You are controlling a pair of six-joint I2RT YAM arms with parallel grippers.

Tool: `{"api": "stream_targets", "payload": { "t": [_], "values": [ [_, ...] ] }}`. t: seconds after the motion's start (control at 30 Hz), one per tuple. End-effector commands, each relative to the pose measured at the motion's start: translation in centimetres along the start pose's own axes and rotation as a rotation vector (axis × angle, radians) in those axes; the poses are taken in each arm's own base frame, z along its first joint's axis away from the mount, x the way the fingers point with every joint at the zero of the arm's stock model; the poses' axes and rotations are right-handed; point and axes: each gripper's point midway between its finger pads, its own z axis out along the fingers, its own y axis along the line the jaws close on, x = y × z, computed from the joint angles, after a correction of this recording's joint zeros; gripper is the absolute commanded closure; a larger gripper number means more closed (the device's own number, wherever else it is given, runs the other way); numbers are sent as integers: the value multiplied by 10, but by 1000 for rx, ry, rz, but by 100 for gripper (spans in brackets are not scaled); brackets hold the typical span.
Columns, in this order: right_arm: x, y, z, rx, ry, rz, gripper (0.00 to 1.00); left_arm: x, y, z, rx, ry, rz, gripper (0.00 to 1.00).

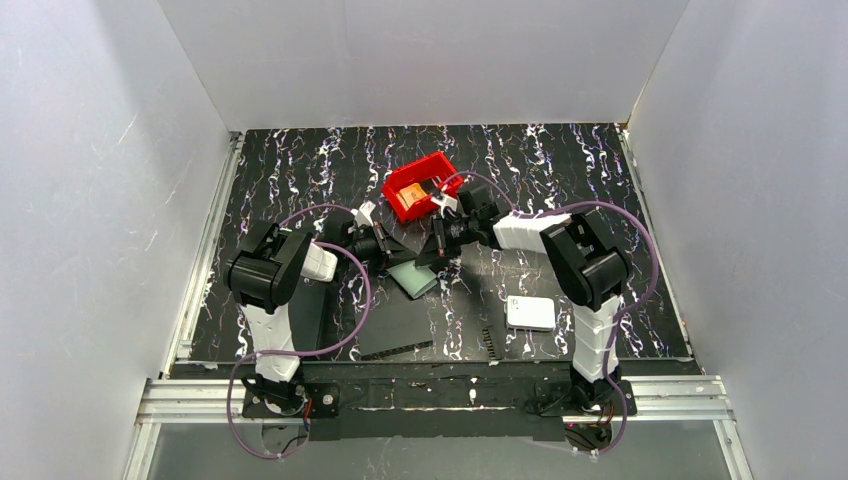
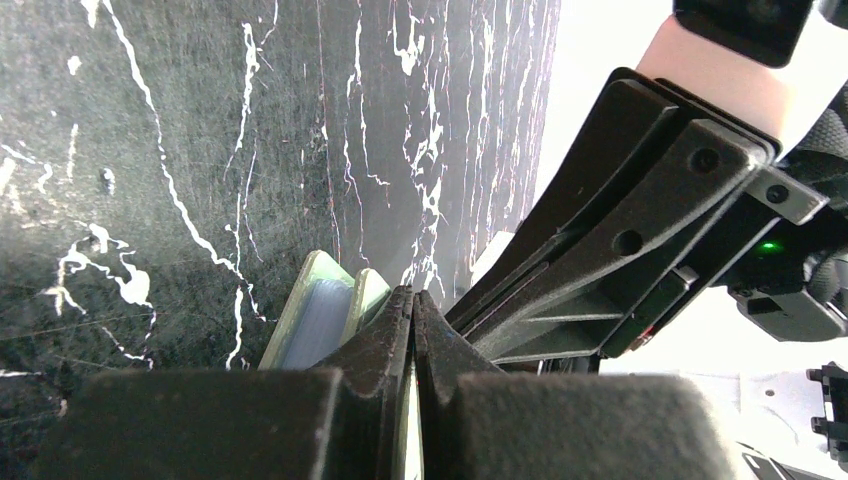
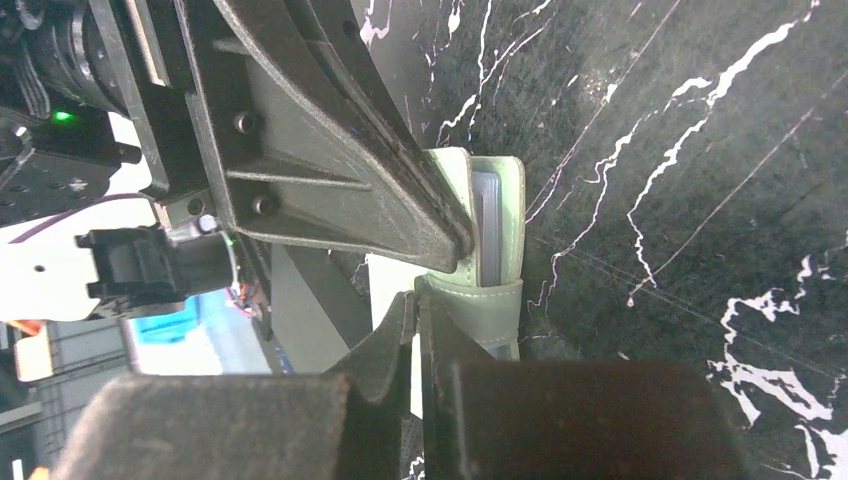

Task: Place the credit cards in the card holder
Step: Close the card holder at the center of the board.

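- The card holder (image 1: 413, 278) is found near the middle of the table (image 1: 590, 180), between the two grippers. It is partly spread, so its pale inner pocket is shown.
- The left gripper (image 2: 412, 300) is brought in from 9 o'clock and is clenched on one flap of the card holder.
- The right gripper (image 3: 417, 305) is brought in from 3 o'clock and is pinched tight on the other flap.
- The credit cards (image 1: 408, 190), an orange one uppermost, are seen inside the red bin (image 1: 432, 164). The bin is at 12 o'clock from the card holder, and the two are apart.
- A white rounded box (image 1: 530, 312) is seen at 4 o'clock from the card holder, well apart.
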Motion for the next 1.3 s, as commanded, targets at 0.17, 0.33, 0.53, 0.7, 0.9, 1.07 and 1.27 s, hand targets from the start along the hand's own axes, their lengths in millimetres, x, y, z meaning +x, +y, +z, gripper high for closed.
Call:
{"api": "stream_targets", "payload": {
  "t": [0.17, 0.33, 0.53, 0.7, 0.9, 1.07, 1.27],
  "values": [
    [16, -6, 10, 195, 60, -141, 99, 47, 100, -13, -362, 56, -135, 100],
    [22, -8, 13, 274, 71, -190, 99, 48, 101, -13, -363, 56, -135, 100],
    [30, -8, 18, 372, 80, -283, 99, 48, 101, -13, -364, 56, -136, 100],
    [42, -5, 23, 440, 102, -379, 99, 48, 102, -13, -365, 56, -139, 100],
    [64, -8, 28, 520, 137, -491, 99, 48, 102, -13, -367, 56, -143, 100],
    [76, -16, 22, 535, 159, -500, 99, 47, 102, -13, -367, 52, -139, 100],
    [76, -14, 14, 408, 138, -389, 99, 49, 101, -14, -367, 56, -139, 100]
  ]
}}
